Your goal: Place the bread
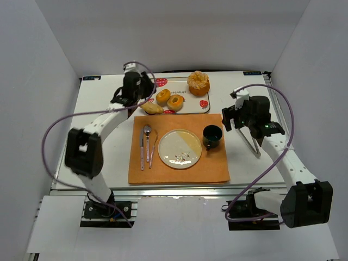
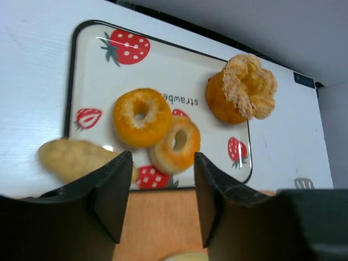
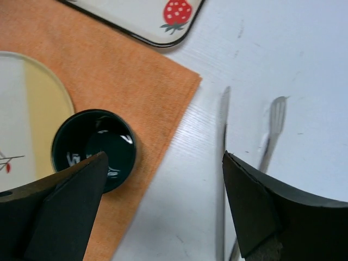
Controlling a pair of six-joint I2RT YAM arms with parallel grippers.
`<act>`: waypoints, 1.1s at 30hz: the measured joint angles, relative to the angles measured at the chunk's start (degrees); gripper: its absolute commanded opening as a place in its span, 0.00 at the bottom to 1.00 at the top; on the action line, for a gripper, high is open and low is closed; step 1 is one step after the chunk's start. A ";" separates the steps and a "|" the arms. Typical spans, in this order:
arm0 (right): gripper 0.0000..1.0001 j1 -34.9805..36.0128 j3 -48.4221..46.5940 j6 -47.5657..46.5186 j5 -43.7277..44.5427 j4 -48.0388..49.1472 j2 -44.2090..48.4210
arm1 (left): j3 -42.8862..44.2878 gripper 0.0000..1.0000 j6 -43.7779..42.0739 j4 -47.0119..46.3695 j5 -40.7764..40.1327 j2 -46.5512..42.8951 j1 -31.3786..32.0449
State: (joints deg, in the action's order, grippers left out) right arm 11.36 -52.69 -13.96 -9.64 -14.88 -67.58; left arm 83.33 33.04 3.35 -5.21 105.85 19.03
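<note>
By the tray point(image 2: 163, 65), we see left gripper point(image 2: 161, 157) half open, empty (bread point(image 2: 175, 142) just ahead); right gripper point(image 3: 164, 157) wide.

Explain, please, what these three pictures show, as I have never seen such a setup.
Two robot arms stand at the near edge of a table. One picture looks down from above; the others come from wrist cameras, so the dark prongs are fingers. The left gripper hangs open by a strawberry tray holding two ring buns and a ruffled bun, a pale roll at its corner. The right gripper, also open, hangs near a dark cup and metal tongs. A plate and cutlery lie on an orange mat. Nothing is held.
</note>
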 measured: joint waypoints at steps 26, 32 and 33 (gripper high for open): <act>0.89 -21.04 -1.48 -23.28 -5.41 -7.91 -18.86 | -67.96 0.78 13.19 9.96 -6.92 -82.08 -0.27; 0.88 -21.06 -2.33 -25.83 -2.92 -7.11 -26.18 | -68.48 0.78 14.57 10.89 -7.02 -82.01 -0.28; 0.87 -21.06 -2.54 -26.21 -2.90 -7.18 -27.27 | -68.48 0.78 14.54 10.94 -7.01 -81.29 -0.27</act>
State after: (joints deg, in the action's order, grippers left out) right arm -9.69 -55.23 -40.17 -12.55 -22.07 -94.84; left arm 14.86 47.58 14.29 -12.22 24.56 18.76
